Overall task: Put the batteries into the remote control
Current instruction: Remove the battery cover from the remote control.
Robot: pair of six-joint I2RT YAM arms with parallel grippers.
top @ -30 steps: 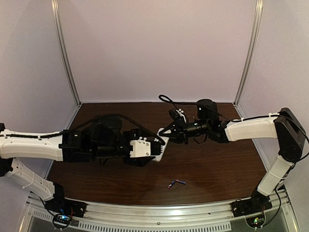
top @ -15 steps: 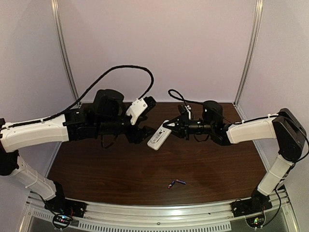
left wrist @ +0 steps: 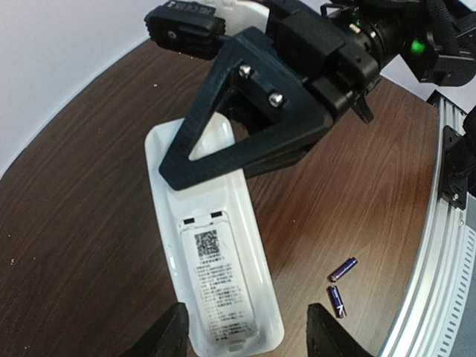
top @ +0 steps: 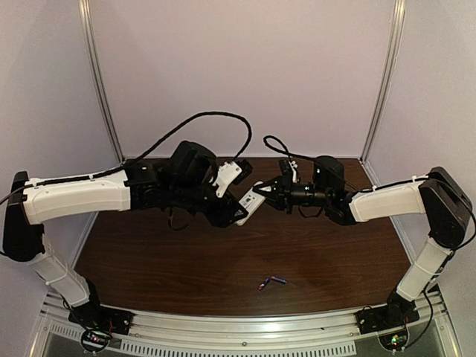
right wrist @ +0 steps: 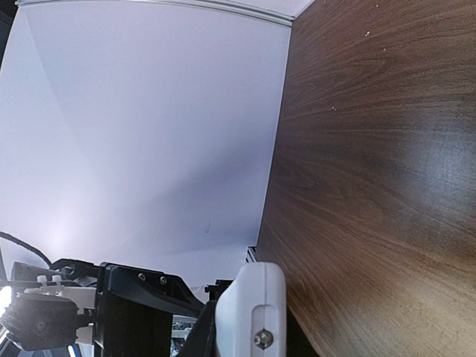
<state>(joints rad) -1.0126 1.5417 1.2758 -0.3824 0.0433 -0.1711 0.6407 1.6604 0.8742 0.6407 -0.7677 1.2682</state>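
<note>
Your right pincer [top: 266, 195] is clamped on one end of the remote control [left wrist: 223, 260], off the surface [left wrist: 89, 223]. Your left pincer [left wrist: 249, 336] stands partly open astride the other end. The left wrist view shows the remote's printed label, with the batteries [left wrist: 343, 268] lying beside the remote.

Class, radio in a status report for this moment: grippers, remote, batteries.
Right gripper shut on remote control, held above table. Left gripper open, straddling its free end. Batteries loose on table.
</note>
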